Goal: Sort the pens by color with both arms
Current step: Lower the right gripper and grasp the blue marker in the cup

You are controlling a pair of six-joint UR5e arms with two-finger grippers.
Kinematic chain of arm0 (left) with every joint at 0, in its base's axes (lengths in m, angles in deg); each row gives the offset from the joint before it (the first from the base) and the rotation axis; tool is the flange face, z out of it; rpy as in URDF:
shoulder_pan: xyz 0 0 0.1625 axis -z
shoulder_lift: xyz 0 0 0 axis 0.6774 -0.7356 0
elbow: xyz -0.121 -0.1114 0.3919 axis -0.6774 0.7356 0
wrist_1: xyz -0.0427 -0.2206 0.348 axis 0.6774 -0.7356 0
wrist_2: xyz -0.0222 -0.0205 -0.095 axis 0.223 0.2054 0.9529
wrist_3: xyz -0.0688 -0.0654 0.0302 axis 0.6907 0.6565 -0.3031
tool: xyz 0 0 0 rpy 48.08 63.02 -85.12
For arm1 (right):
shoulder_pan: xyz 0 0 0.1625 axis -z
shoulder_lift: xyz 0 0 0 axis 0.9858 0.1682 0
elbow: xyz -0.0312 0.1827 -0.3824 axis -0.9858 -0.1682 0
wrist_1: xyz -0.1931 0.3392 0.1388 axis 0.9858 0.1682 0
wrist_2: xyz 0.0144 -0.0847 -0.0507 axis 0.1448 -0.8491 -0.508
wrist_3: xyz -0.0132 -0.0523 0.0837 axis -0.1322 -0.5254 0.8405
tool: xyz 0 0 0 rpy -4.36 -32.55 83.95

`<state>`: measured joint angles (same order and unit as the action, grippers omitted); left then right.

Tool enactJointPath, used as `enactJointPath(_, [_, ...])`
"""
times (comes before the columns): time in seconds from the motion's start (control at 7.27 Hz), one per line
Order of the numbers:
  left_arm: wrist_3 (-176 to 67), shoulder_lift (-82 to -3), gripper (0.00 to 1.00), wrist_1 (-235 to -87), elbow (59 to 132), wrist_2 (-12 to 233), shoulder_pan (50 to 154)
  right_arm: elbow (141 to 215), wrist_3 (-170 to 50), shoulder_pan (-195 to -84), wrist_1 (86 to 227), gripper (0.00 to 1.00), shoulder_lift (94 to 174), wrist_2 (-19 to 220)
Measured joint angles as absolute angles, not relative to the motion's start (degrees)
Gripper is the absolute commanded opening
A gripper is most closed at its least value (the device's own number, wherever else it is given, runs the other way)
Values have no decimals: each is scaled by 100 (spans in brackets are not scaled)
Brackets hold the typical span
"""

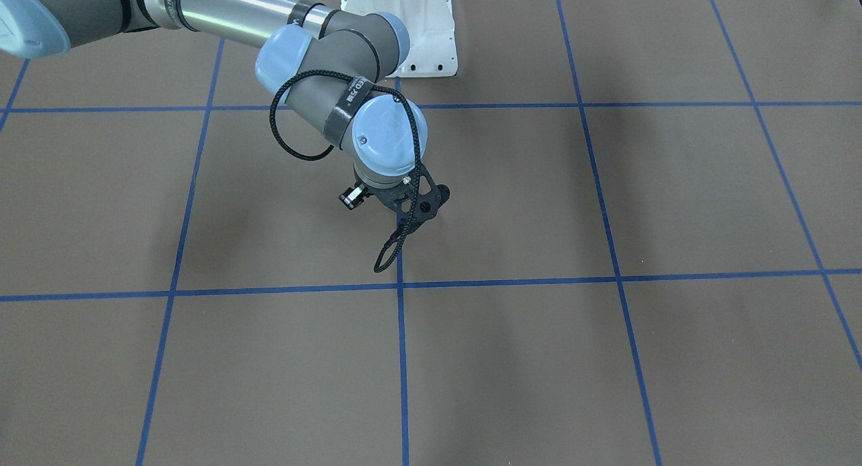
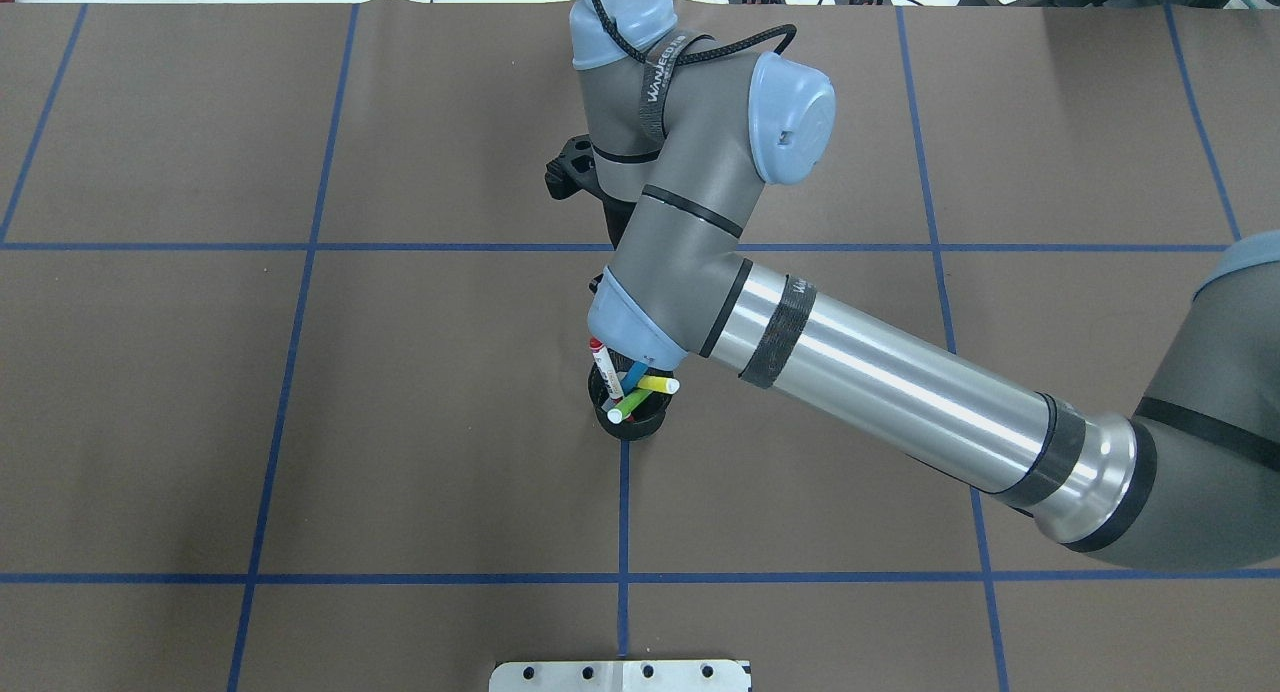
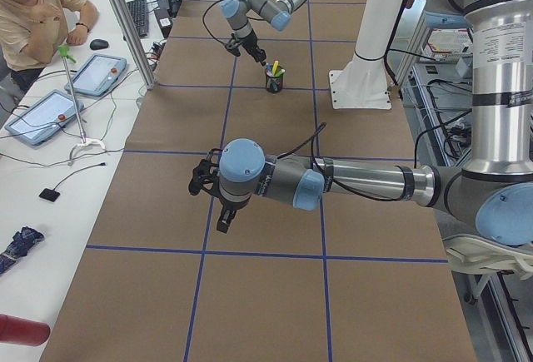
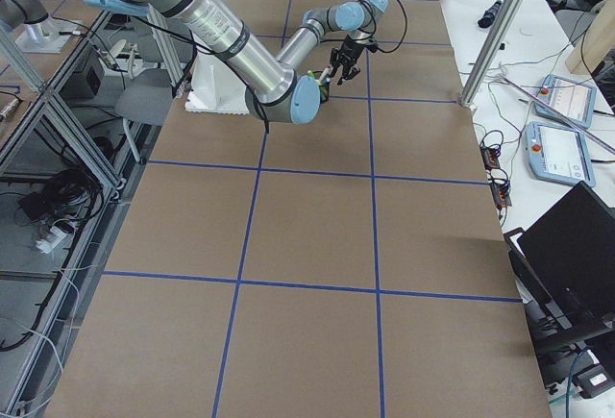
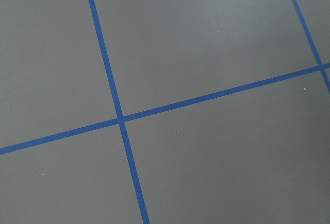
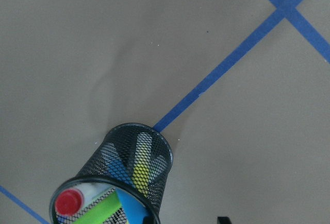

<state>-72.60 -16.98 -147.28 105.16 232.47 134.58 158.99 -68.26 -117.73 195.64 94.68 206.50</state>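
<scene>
Brown counter (image 2: 300, 422) crossed by blue tape lines (image 2: 450, 247) carried a black mesh cup (image 2: 640, 430) near its middle, holding all four pens (image 2: 630, 405): blue, green, yellow and a red-capped white one. The right arm (image 2: 900, 392) hung above the cup and the left arm (image 3: 350, 183) hovered well apart; the right arm's jaws were partly open, but whether the left arm's were open or closed could not be told. Sorting seemingly had not begun, with every pen left to lift out and group by colour.
</scene>
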Motion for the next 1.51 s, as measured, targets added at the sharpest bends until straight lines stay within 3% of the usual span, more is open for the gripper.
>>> enactJointPath(0.96, [-7258,-1693,100,-14737,10487,23243,13458,16138,-6490,-11624,19565,50,9627,20882])
enactJointPath(1.24, [-7269,-1696,100,-14742,10450,23248,13458,16144,-6491,-11571,19547,41,9627,20868])
enactJointPath(1.51, [-7275,-1697,100,-14745,10439,23249,13458,16152,-6494,-11560,19542,23,9628,20855])
